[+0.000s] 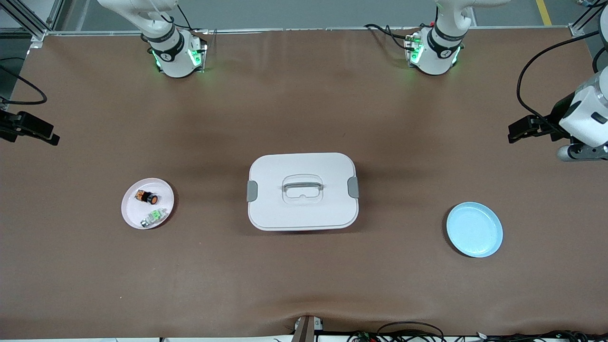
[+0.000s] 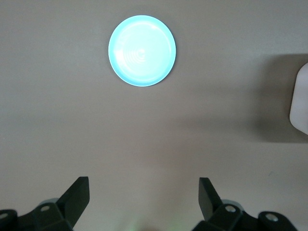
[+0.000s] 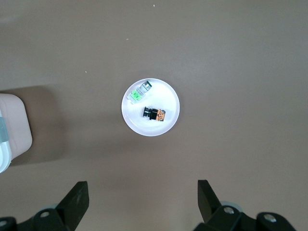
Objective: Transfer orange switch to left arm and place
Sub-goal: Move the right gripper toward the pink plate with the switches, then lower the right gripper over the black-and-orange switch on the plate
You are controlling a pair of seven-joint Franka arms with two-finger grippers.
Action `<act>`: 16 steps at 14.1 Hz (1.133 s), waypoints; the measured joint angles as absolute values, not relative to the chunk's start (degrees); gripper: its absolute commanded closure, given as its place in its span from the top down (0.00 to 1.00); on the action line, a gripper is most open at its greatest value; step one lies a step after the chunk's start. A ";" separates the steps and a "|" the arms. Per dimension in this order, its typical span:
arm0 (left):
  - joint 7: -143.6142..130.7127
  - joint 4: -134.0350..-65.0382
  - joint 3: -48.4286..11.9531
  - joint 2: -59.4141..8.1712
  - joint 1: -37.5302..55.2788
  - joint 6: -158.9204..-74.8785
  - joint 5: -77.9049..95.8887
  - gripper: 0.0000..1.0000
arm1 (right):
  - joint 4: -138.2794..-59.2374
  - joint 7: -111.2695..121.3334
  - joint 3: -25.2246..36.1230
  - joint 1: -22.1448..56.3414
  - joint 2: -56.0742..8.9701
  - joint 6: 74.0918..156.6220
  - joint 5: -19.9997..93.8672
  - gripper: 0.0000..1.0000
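The orange switch [image 1: 147, 196] [image 3: 154, 114], black-bodied with an orange cap, lies on its side on a small pale plate [image 1: 134, 212] [image 3: 164, 94] toward the right arm's end of the table. The white lidded box [image 1: 302, 209] [image 2: 299, 101] [image 3: 12, 127] stands mid-table, between that plate and a light blue plate [image 1: 474, 229] [image 2: 142, 50]. My right gripper [image 3: 142, 185] hangs open high over bare table beside the pale plate. High up beside the blue plate, my left gripper [image 2: 144, 185] is open over bare table. Both hands show in the front view.
A green-and-clear component [image 1: 153, 217] [image 3: 139, 92] shares the pale plate with the switch. The blue plate holds nothing. The white device with black fingers at the left arm's table edge is my left gripper, the black clamp [image 1: 28, 129] at the right arm's edge my right gripper.
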State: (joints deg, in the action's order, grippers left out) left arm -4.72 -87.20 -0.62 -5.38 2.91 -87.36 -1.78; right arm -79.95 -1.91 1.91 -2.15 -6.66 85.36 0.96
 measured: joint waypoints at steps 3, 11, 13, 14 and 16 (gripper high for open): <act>-4.72 -87.14 -0.62 -5.42 2.90 -87.36 -1.78 1.00 | -80.44 -1.91 1.89 -2.19 -8.96 85.52 0.79 1.00; -4.72 -87.09 -0.60 -5.44 2.89 -87.36 -1.78 1.00 | -80.58 -1.91 2.03 -2.92 -16.76 90.08 -0.05 1.00; -4.72 -87.09 -0.60 -5.44 2.89 -87.36 -1.78 1.00 | -80.68 -2.77 2.08 -3.38 -17.20 90.74 -0.02 1.00; -4.72 -87.09 -0.60 -5.44 2.88 -87.36 -1.78 1.00 | -80.84 -4.83 2.10 -3.80 -17.50 90.79 0.12 1.00; -4.72 -87.08 -0.60 -5.44 2.88 -87.36 -1.78 1.00 | -81.22 -10.65 2.10 -4.24 -19.00 92.10 0.39 1.00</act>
State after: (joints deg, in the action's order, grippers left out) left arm -4.72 -87.08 -0.60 -5.44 2.88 -87.36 -1.78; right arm -81.22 -10.65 2.10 -4.24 -19.00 92.10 0.39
